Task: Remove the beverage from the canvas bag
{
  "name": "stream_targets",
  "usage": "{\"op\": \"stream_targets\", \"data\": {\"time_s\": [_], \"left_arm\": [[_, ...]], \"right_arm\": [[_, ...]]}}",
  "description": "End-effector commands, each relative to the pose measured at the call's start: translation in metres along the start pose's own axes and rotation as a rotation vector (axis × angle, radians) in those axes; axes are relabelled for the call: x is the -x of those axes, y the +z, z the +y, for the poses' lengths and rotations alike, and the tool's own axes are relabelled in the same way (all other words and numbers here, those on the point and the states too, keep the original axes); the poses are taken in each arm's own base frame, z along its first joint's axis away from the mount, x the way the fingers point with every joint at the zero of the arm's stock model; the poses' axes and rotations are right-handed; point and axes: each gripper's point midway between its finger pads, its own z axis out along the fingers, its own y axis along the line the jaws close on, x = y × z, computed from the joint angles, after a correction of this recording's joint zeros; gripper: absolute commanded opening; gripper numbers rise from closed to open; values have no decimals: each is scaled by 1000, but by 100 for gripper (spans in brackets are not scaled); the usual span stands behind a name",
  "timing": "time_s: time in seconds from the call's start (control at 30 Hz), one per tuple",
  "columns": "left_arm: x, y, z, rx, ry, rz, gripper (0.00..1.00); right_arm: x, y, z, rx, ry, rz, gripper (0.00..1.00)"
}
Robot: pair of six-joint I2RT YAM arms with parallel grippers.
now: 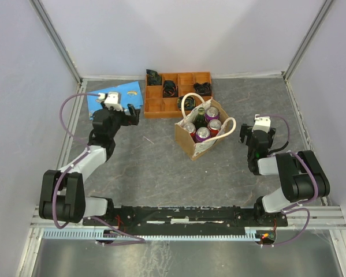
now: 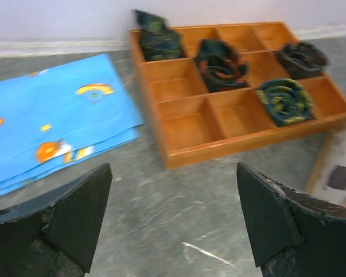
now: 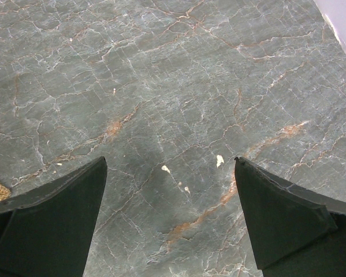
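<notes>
Tan canvas bag [image 1: 194,148] stands with cans [image 1: 203,134] inside; your left claw [image 2: 173,214] and right claw [image 3: 170,214] both gape apart, empty.

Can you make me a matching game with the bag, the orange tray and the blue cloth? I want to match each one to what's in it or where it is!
Things:
1. canvas bag
2. orange tray
3. blue cloth

Descriptions:
A. lies flat, left of the tray
B. holds dark rolls
C. holds cans

Pairs: 1-C, 2-B, 3-A
</notes>
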Motion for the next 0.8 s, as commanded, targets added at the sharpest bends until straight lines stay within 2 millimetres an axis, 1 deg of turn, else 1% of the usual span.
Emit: {"op": "stream_targets", "data": {"time_s": [0.0, 0.03, 0.1, 0.13, 0.17, 0.2, 0.23, 0.33, 0.4, 0.5, 0.57, 0.63, 0.7, 0.77], "left_arm": [[30, 12, -70, -191, 50, 5, 86], [35, 13, -85, -226, 71, 12, 72], [44, 14, -111, -275, 94, 21, 33], [50, 13, -123, -303, 96, 20, 22], [60, 13, -135, -332, 96, 12, 13], [67, 12, -146, -354, 97, 13, 6], [71, 10, -155, -376, 97, 33, 3], [84, 1, -187, -455, 120, 71, 3], [84, -9, -213, -526, 177, 110, 3], [81, -26, -245, -609, 264, 158, 7], [79, -34, -260, -655, 288, 161, 8], [77, -39, -273, -707, 300, 158, 7], [74, -39, -282, -733, 314, 161, 6], [69, -38, -293, -765, 316, 175, 9]], "right_arm": [[22, 5, 3, 5, 31, -61, 99], [22, 5, 3, 5, 32, -62, 99], [23, 5, 3, 5, 32, -62, 99], [22, 5, 3, 6, 31, -62, 99], [22, 5, 3, 5, 31, -61, 99], [23, 5, 3, 5, 30, -62, 99], [22, 5, 3, 5, 30, -60, 99], [22, 5, 3, 5, 31, -60, 99], [22, 5, 3, 5, 32, -62, 99], [23, 5, 3, 5, 32, -62, 99], [22, 5, 3, 5, 31, -60, 99], [23, 5, 3, 5, 33, -63, 99], [23, 5, 3, 5, 32, -63, 99], [22, 5, 3, 5, 32, -62, 99]]}}
